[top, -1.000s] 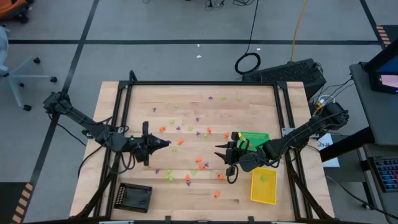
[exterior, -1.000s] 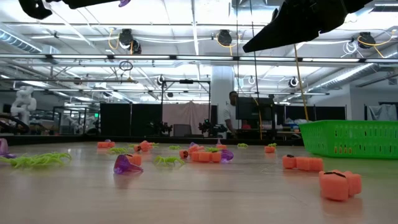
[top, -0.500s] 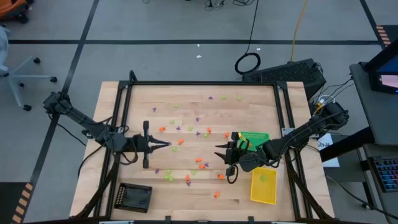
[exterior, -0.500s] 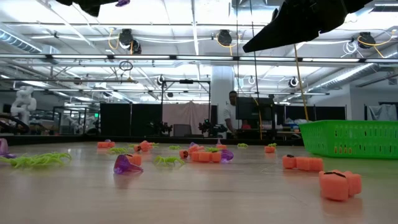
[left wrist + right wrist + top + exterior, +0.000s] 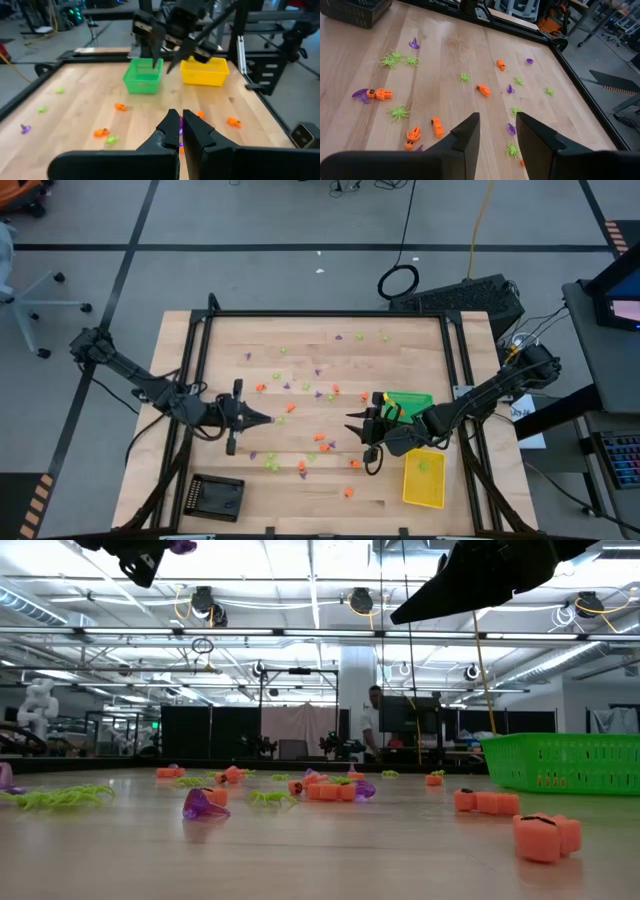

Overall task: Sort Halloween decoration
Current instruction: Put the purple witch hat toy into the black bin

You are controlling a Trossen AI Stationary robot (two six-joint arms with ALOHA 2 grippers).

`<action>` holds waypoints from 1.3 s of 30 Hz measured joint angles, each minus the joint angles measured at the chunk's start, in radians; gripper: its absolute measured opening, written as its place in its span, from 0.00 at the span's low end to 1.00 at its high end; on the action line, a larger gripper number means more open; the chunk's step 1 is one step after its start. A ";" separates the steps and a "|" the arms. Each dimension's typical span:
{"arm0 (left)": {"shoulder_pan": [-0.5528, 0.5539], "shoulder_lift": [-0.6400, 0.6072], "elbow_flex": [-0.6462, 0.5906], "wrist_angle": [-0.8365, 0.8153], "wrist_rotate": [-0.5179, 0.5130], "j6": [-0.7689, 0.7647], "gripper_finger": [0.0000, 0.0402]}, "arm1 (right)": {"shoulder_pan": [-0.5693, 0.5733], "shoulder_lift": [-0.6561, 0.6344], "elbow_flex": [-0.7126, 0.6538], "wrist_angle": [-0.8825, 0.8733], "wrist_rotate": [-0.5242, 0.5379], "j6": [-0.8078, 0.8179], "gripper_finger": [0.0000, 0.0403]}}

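Overhead, the left gripper (image 5: 268,420) is hovering at about nine o'clock on the pale wooden table (image 5: 420,340), its dark fingers (image 5: 197,131) pinching tight on a small purple plastic trinket (image 5: 180,128), which is showing as a sliver between the tips in the left wrist view. The right gripper (image 5: 350,423) is hanging above the table at about four o'clock, just beside the green rectangular plastic basket (image 5: 408,405), its fingers (image 5: 466,134) standing partly apart with nothing between them.

Scattered orange, purple and lime-green plastic Halloween trinkets (image 5: 292,407) are lying across the middle of the board, from around eleven o'clock down to six. Orange skeleton-like pieces (image 5: 379,93) and lime spiders (image 5: 397,112) are showing on the wood in the right wrist view.

The yellow rectangular tray (image 5: 423,478) is sitting at five o'clock, just below the green basket, and the black rectangular tray (image 5: 217,496) is sitting at seven o'clock.
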 joint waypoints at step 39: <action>-0.347 0.521 0.512 -0.816 0.356 -0.688 0.01 | 0.000 0.000 0.000 0.000 0.000 0.018 0.29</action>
